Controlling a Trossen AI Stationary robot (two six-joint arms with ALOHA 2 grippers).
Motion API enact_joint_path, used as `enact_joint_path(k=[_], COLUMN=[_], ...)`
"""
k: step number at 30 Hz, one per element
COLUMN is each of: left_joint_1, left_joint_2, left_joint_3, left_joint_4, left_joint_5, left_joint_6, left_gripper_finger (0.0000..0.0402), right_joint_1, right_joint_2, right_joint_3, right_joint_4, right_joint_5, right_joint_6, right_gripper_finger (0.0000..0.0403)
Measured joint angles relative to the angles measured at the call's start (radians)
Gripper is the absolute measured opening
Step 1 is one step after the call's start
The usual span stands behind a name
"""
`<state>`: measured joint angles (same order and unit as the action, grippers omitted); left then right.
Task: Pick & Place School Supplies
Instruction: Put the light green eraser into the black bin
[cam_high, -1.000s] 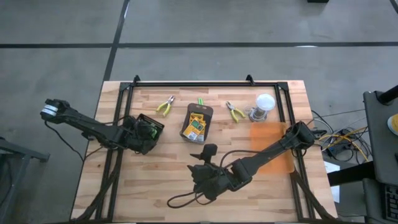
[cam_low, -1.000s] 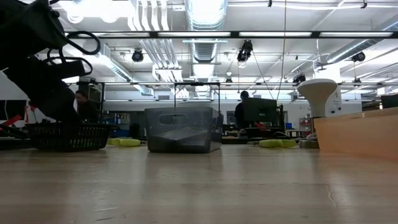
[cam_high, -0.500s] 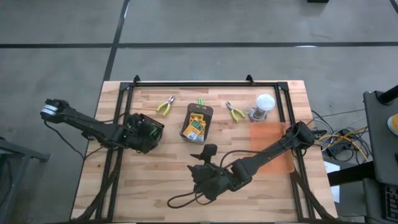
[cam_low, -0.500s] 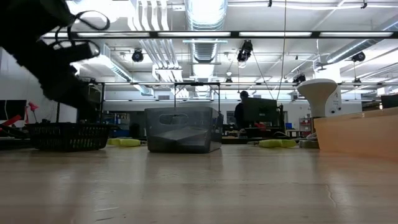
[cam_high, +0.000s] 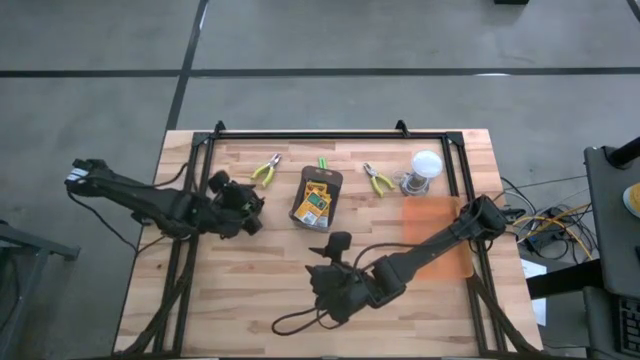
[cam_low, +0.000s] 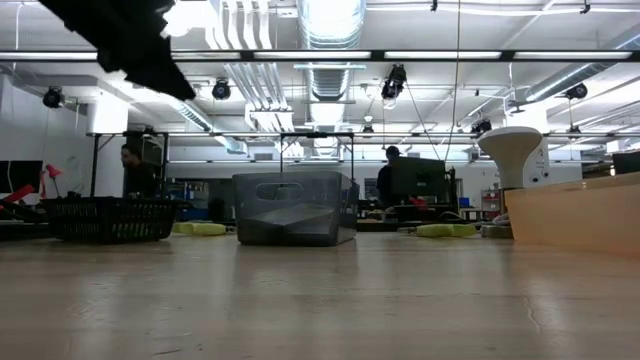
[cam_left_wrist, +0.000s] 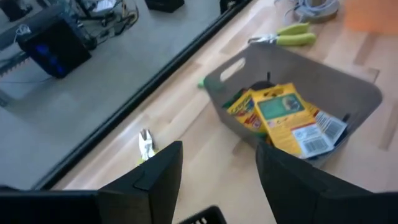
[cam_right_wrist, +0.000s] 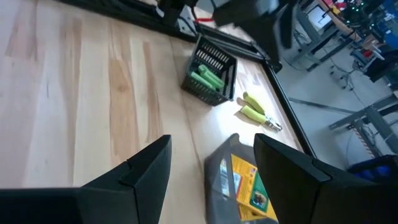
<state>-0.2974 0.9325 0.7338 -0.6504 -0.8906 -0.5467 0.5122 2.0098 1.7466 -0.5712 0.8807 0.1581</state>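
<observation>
Left gripper (cam_high: 243, 205) hangs above the light wooden table (cam_high: 260, 290) near its left edge, fingers parted, nothing between them. Right gripper (cam_high: 322, 249) hangs above the table near the front edge, part open, empty. The yellow-and-green crayon boxes (cam_left_wrist: 287, 118) lie inside the dark grey rectangular tray (cam_left_wrist: 348, 87) toward the back edge. One yellow-green-handled pliers (cam_high: 265, 170) lies left of the tray, another (cam_high: 378, 181) right. Bright-green sticks (cam_right_wrist: 208, 79) sit in a small black mesh basket (cam_right_wrist: 219, 61).

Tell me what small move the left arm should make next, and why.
Probably swing the left gripper toward the nearest small yellow-green-handled pliers: its fingers are open and empty, and those pliers lie loose beside the dark grey tray.
</observation>
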Motion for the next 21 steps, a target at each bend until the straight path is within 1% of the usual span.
enact_joint_path(k=[4,12,17,19,21], left_joint_1=[0.000,0.000,0.000,0.000,0.000], left_joint_2=[0.000,0.000,0.000,-0.001,-0.004], left_joint_3=[0.035,0.033,0.032,0.033,0.035], left_joint_4=[0.000,-0.001,-0.001,0.004,0.011], left_joint_5=[0.001,0.013,0.018,0.019,0.018], left_joint_6=[0.078,0.087,0.139,0.119,0.082], left_gripper_finger=[0.0208,0.0208,0.0209,0.0208,0.0209], right_joint_1=[0.007,0.009,0.009,0.009,0.009], right_joint_2=[0.000,-0.002,-0.022,-0.041,-0.069], right_joint_3=[0.000,0.000,0.000,0.000,0.000], right_joint_4=[-0.033,-0.053,-0.090,-0.105,-0.133], right_joint_5=[0.000,0.000,0.000,-0.007,-0.049], right_joint_6=[0.000,0.011,0.029,0.072,0.111], right_gripper_finger=[0.0224,0.0224,0.0224,0.0224,0.0224])
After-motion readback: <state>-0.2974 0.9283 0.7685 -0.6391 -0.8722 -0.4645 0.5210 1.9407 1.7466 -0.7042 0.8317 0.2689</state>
